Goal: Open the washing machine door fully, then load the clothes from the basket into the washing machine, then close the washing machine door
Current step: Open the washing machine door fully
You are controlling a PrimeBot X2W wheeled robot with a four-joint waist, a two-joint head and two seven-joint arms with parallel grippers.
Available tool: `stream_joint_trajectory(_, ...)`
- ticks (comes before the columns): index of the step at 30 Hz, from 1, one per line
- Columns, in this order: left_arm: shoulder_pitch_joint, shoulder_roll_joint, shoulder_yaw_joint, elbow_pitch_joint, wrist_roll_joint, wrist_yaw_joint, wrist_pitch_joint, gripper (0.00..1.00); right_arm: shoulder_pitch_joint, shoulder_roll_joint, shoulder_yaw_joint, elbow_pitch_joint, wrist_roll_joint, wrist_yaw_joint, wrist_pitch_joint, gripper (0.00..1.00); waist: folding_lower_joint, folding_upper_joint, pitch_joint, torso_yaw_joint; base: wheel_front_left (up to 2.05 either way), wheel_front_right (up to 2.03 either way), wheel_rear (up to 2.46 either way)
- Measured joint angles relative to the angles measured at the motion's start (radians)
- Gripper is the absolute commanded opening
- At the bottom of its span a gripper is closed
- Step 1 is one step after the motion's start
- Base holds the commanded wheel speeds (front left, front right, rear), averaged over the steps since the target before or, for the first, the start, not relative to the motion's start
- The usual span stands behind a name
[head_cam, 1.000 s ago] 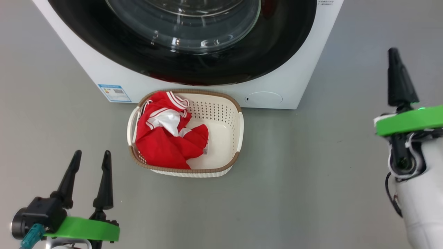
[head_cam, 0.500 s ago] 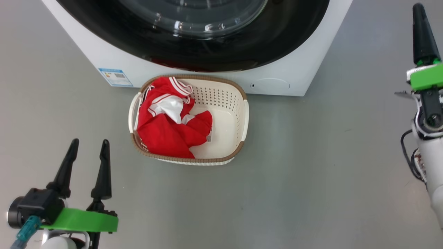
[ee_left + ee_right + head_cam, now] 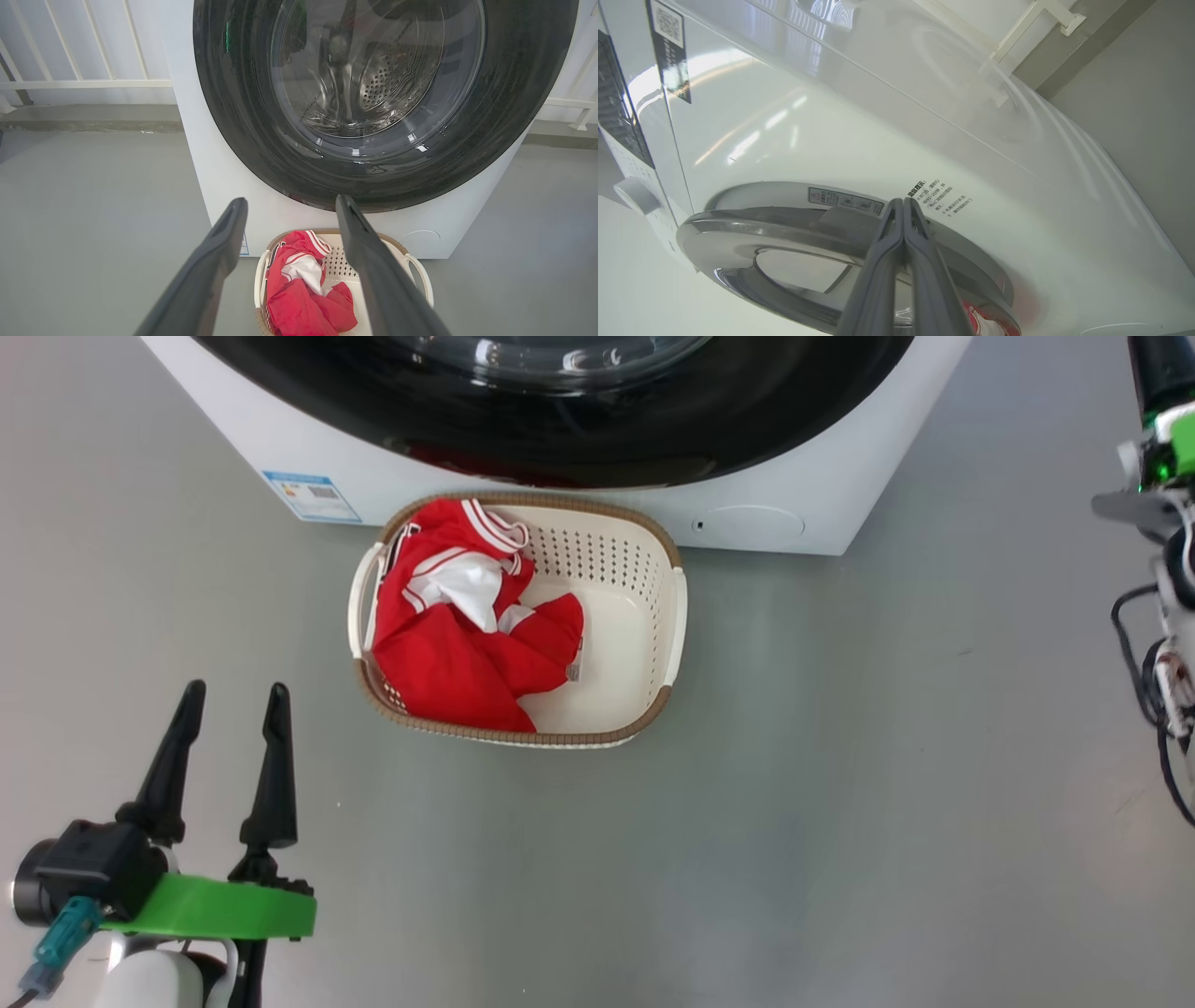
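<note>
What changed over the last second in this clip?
The right gripper, shut, rose up the head view beside the washing machine, beyond what the camera's own shift explains. Nothing was taken or let go. The left gripper stays open, the clothes remain in the basket, the washing machine door stays shut.

**Right arm moved outward, head view shifted**

The whole head view has been shifted by a camera move. The big white box-shaped washing machine [image 3: 840,467] and the small cream-white perforated plastic basket [image 3: 523,739] are now seen higher in it and slightly to the right. The right gripper [image 3: 903,201], with its two long dark fingers, has been carried much farther outward, into that view's upper right corner.
</note>
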Motion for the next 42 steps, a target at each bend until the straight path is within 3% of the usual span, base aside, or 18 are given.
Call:
stream_joint_trajectory(12,-0.026,-0.005,0.001,-0.005,-0.015,0.000,0.000,1.00,-0.128,-0.003,0.028,0.024,0.096,0.000,0.169,0.00,0.0000,0.0000,0.056,0.021,0.00,0.00,0.00)
stream_joint_trajectory(42,-0.079,-0.027,0.004,-0.009,-0.025,0.000,-0.004,1.00,-0.365,0.002,0.073,0.183,0.130,0.000,0.333,0.00,0.0000,0.0000,0.153,0.057,0.00,0.00,0.00)
